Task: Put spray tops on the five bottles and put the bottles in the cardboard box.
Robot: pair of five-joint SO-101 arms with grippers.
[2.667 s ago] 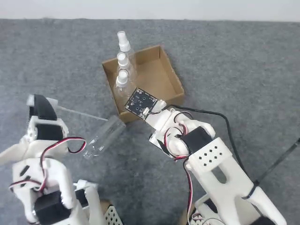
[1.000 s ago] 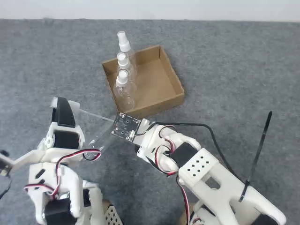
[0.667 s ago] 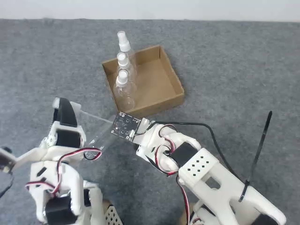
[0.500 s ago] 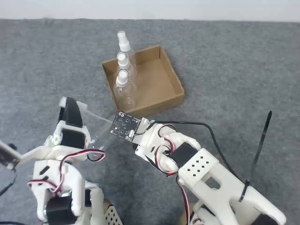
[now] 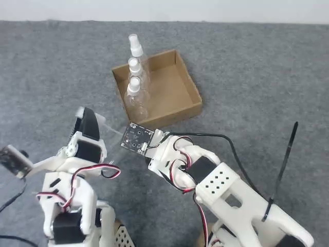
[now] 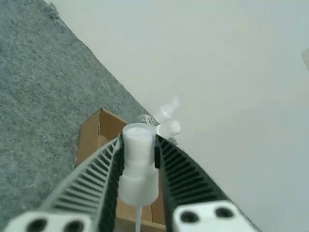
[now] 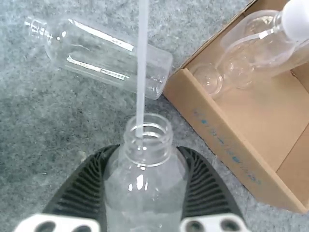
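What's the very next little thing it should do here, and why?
Probably lower the left pincer so the spray top comes down onto the bottle. Its thin tube dips into the open neck, the right pincer holds that bottle upright, and the top isn't seated yet.

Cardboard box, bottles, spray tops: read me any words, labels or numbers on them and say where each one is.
Blue print on the outer wall of the cardboard box, right wrist view: too blurred to read.
Gripped bottle and spray top: no text visible.
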